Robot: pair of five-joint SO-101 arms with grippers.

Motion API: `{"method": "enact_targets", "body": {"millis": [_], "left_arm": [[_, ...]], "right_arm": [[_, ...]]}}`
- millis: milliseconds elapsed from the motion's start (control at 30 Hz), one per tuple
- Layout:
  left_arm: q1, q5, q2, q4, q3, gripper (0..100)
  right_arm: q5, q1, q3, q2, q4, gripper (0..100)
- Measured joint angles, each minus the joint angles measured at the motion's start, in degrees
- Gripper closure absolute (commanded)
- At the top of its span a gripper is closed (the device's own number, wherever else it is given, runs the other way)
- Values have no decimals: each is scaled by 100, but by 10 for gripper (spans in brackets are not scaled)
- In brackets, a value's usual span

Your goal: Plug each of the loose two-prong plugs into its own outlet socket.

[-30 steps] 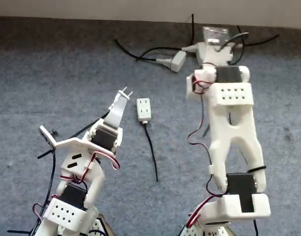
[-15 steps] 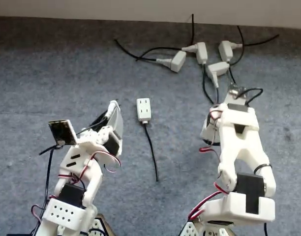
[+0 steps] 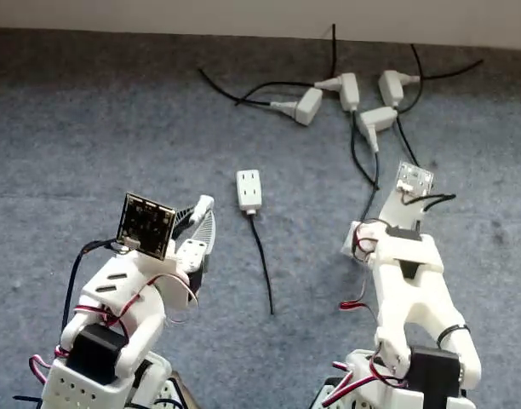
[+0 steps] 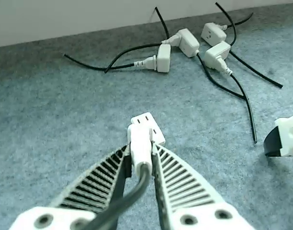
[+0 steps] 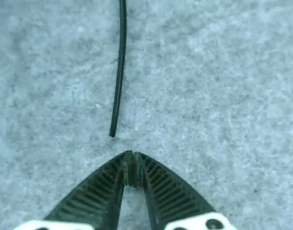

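left wrist view: the white two-prong plug [image 4: 139, 142] is clamped in the left gripper [image 4: 140, 152], whose fingers are closed down onto the plug body. the plug's black lead runs back between the fingers toward the camera. just past the plug's front end is a white block with slots on its face, which looks like the outlet socket [image 4: 149, 124]. cannot tell from here whether plug and socket touch.

high view: the left gripper's tip is just beside the socket, on the left arm's side, with a strip of grey carpet [image 3: 90, 128] between them. the socket lies flat mid table. the socket cord [image 3: 262, 260] trails back toward the arm bases. the far plugs and sockets [image 3: 349, 92] are four white pieces on black cords, bunched near the carpet's far edge and well apart from both grippers.

right wrist view: the right gripper [image 5: 131, 162] has its fingertips pressed together with nothing between them, low over bare carpet. the cut end of a loose cord [image 5: 118, 72] lies just beyond the tips, not touching them.

high view: the right arm [image 3: 405, 273] sits on its own side, with its wrist near a cord that leads up to the far bunch.
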Motion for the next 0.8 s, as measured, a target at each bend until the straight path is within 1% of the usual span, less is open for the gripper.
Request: {"method": "enact_targets", "body": {"millis": [133, 267, 333, 500, 567, 700, 800], "left_arm": [[-35, -18, 949, 9, -484, 993], [-35, -18, 2769, 281, -1424, 993], [-35, -132, 3763, 624, -2127, 993], [-44, -791, 6022, 1846, -4360, 993], [-193, -897, 6769, 2277, -5275, 993], [-554, -1073, 8167, 2716, -6927, 993], [-589, -1705, 9187, 2919, -7851, 993]], "right_arm": [[0, 0, 26, -9, -26, 990], [0, 0, 26, -9, -26, 990], [0, 0, 26, -9, -26, 990], [26, 0, 53, -9, -167, 990], [97, 0, 53, -9, -185, 990], [114, 0, 53, -9, -185, 990], [141, 0, 53, -9, -185, 990]]}}
